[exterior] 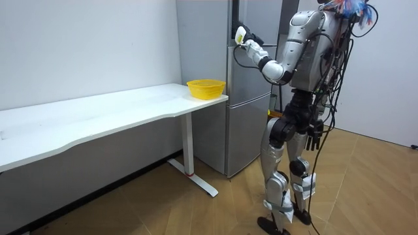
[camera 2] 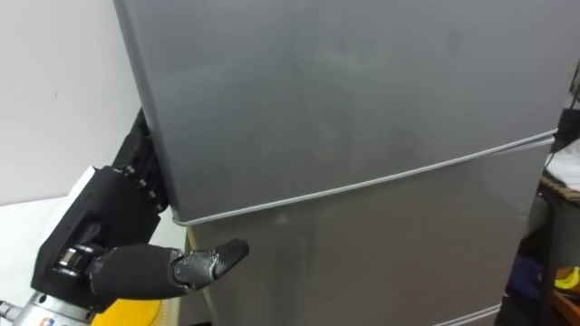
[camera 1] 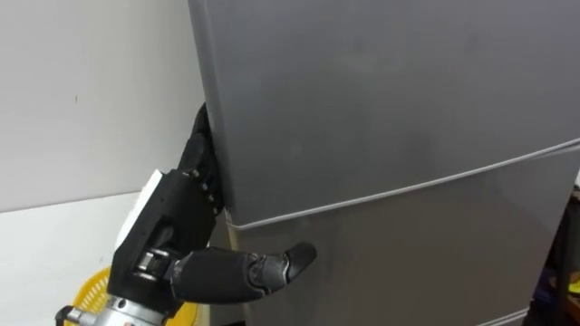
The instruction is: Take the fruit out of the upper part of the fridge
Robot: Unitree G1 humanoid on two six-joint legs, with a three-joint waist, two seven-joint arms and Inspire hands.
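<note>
The left robot hand [camera 1: 177, 226] sits against the left vertical edge of the closed grey metal upper fridge door [camera 1: 390, 91] — fingers showing along it, the hand open.

Nothing to read here: the fridge [camera 1: 390, 109] front is plain grey, with no legible label, number or sign.
</note>
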